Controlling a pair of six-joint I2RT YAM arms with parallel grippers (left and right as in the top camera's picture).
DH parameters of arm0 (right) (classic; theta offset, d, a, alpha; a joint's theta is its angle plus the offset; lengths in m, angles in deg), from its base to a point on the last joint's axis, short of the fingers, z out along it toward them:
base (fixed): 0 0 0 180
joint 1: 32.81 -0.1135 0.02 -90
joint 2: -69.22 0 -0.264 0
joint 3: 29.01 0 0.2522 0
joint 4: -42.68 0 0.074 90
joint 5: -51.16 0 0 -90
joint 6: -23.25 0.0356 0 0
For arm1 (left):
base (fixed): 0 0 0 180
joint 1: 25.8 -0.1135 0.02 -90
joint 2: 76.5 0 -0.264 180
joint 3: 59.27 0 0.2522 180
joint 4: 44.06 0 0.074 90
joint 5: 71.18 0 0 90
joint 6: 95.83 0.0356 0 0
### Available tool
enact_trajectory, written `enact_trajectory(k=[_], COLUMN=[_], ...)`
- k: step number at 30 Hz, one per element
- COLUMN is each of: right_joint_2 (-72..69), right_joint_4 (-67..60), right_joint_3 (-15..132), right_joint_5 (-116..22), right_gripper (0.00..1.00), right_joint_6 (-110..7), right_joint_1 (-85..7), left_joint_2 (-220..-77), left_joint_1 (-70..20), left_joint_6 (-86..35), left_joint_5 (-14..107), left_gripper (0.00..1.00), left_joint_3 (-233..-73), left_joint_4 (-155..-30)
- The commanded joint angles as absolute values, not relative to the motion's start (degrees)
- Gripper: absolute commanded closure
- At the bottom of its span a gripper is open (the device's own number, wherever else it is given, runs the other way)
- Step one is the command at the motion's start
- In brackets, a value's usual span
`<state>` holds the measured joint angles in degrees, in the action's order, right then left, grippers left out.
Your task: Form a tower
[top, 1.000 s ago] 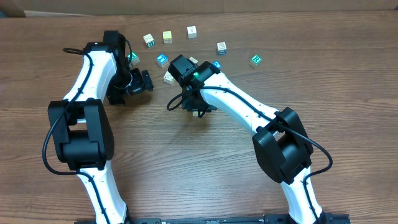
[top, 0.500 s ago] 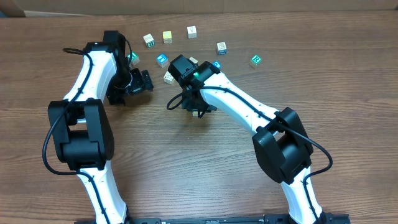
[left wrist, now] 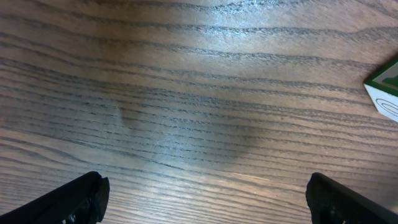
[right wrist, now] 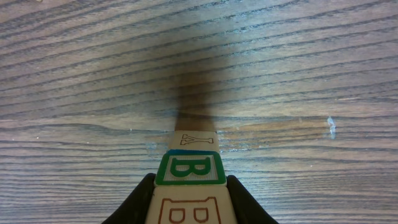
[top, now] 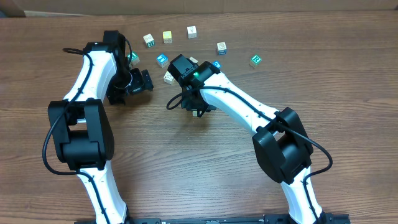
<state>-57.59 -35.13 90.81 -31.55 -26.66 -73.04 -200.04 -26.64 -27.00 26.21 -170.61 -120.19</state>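
In the right wrist view the tower [right wrist: 189, 169] stands on the wood as a narrow stack three cubes high. A pale cube with an outlined Y is at the bottom, a green-framed B cube sits in the middle, and a pale cube [right wrist: 193, 210] with a brown B is on top. My right gripper [right wrist: 190, 198] is shut on that top cube, one black finger [right wrist: 142, 200] against each side. Overhead, the right gripper [top: 192, 103] covers the tower. My left gripper [top: 145, 81] is open over bare wood, its fingertips [left wrist: 79, 196] far apart with nothing between them.
Several loose letter cubes lie behind the grippers: pale ones [top: 149, 40], [top: 167, 37], [top: 192, 32], [top: 221, 48], a teal one [top: 255, 60], a blue one [top: 162, 60] and one [top: 168, 77] between the arms. A green-edged cube [left wrist: 385, 90] shows at the left wrist view's right edge.
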Motion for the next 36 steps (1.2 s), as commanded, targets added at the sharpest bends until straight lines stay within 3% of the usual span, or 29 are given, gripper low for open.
enact_trajectory(k=[1, 36], right_joint_2=[-55.18, -55.18], right_joint_4=[-34.89, -34.14], right_joint_3=[92.38, 90.77], right_joint_5=[-31.57, -31.38], right_gripper=[0.73, 0.73], right_joint_6=[-26.46, -26.44], right_joint_1=[-73.43, -73.63], left_joint_2=[-198.93, -198.93], left_joint_1=[-26.54, -26.54], left_joint_6=[-26.78, -26.78], left_joint_5=[25.67, 25.67], left_gripper=[0.0, 0.0], left_joint_3=[-171.77, -171.77], left_joint_4=[-120.12, -120.14])
